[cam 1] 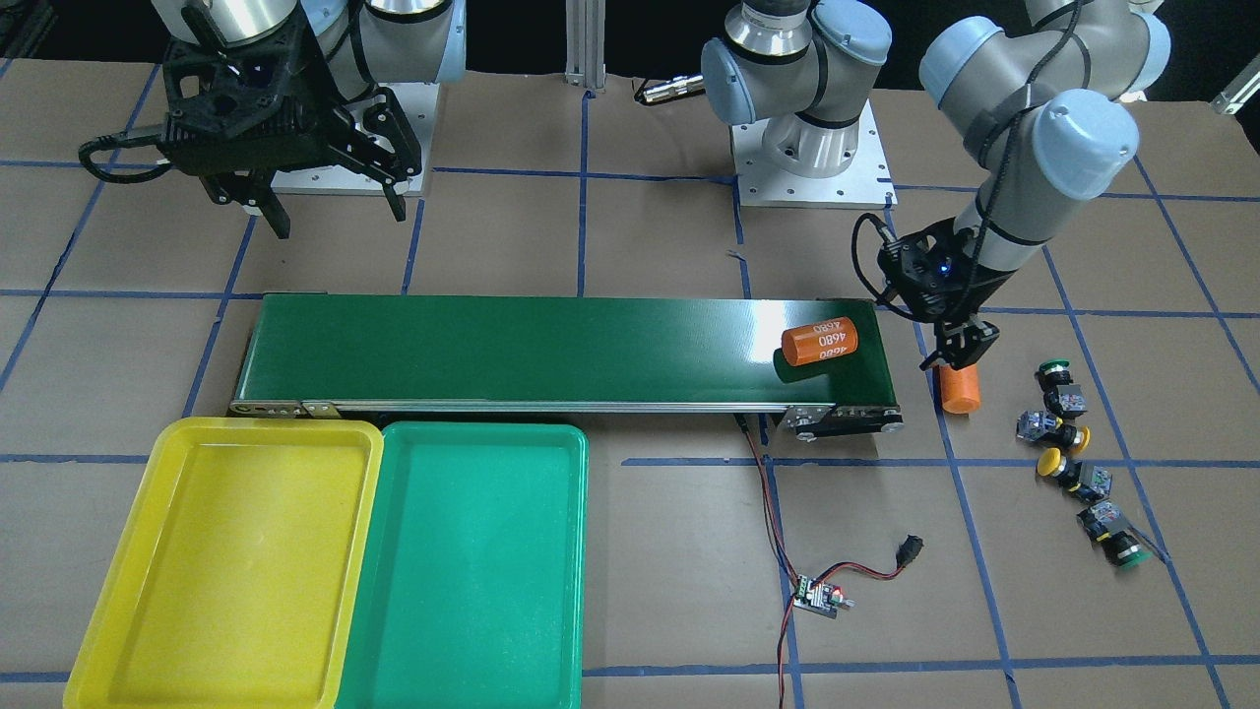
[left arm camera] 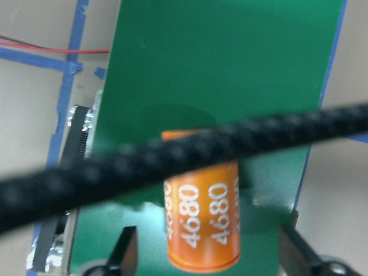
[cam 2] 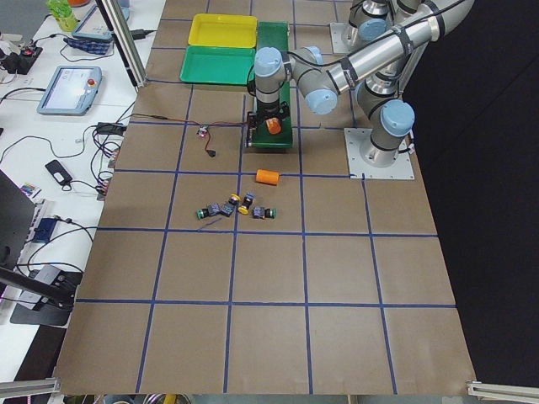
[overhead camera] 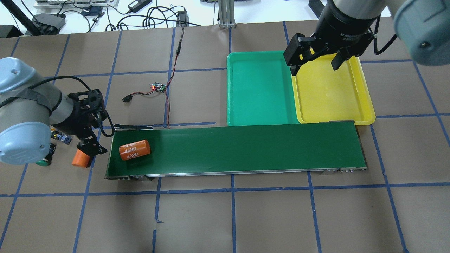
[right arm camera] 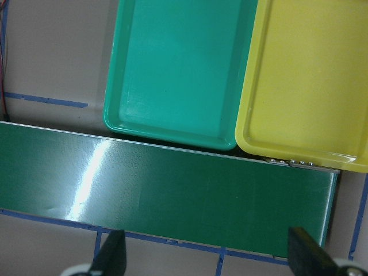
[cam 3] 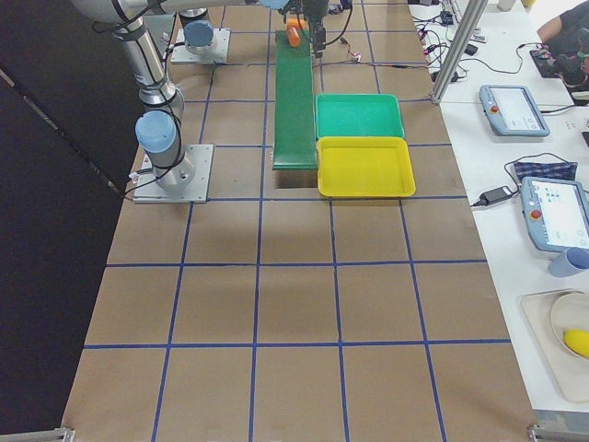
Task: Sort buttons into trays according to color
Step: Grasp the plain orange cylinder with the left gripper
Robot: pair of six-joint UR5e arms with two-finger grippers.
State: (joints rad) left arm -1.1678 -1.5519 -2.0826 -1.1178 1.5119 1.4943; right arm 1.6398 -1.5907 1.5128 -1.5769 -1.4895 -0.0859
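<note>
Four buttons lie in a loose row on the table past the belt's end: a green one [cam 1: 1053,373], two yellow ones [cam 1: 1069,434] [cam 1: 1054,463] and another green one [cam 1: 1122,551]. My left gripper [cam 1: 958,347] is open and empty, away from the buttons, above an orange cylinder [cam 1: 960,389] on the belt. In the overhead view my left arm hides most of the buttons. The yellow tray [cam 1: 236,561] and the green tray [cam 1: 472,561] lie side by side against the belt, both empty. My right gripper [overhead camera: 313,62] is open and empty, high over the belt.
The long dark-green conveyor belt [cam 1: 561,345] runs between the trays and the arm bases. A second orange cylinder lies beside the belt's end near my left gripper. A small controller board with red and black wires [cam 1: 817,596] lies on the table.
</note>
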